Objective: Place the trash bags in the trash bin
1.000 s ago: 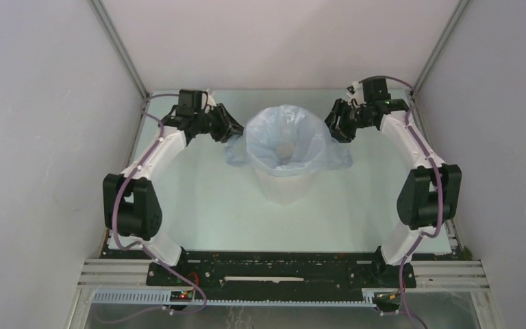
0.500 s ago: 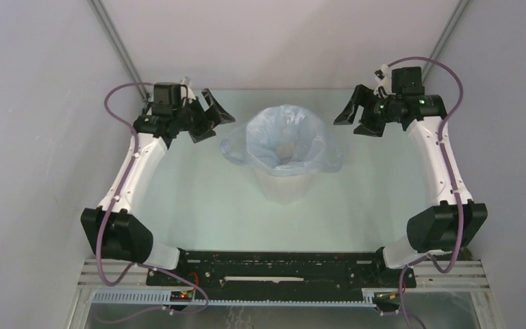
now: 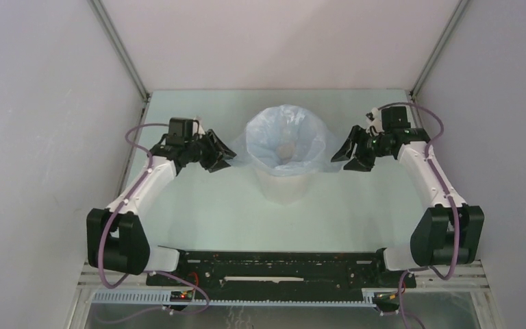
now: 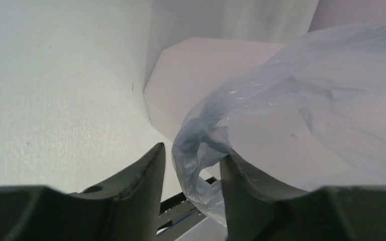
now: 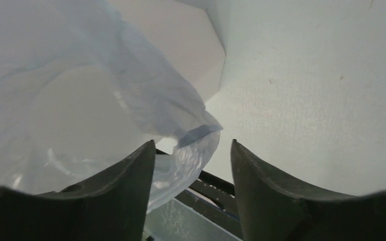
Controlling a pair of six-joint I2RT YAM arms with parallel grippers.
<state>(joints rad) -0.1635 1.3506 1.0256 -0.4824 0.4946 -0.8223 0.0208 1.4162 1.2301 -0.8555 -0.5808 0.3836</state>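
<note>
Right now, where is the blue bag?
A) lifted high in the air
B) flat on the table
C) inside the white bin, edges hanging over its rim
C: the blue bag sits open inside the white bin, its edges draped over the rim.

Pale tabletop (image 3: pixel 205 205), plain grey walls (image 3: pixel 41 103), black rail (image 3: pixel 281 264) along near edge

We find all 3 views bright and evenly lit by diffuse light. Shadows on the table (image 3: pixel 205 205) are faint and soft-edged. The overhead view is slightly soft, with no glare. In the left wrist view, small white glints sit on the trash bag (image 4: pixel 306 100). The left fingers (image 4: pixel 138 191) and right fingers (image 5: pixel 125 191) read near-black, underexposed and out of focus, each in its own wrist view.
</note>
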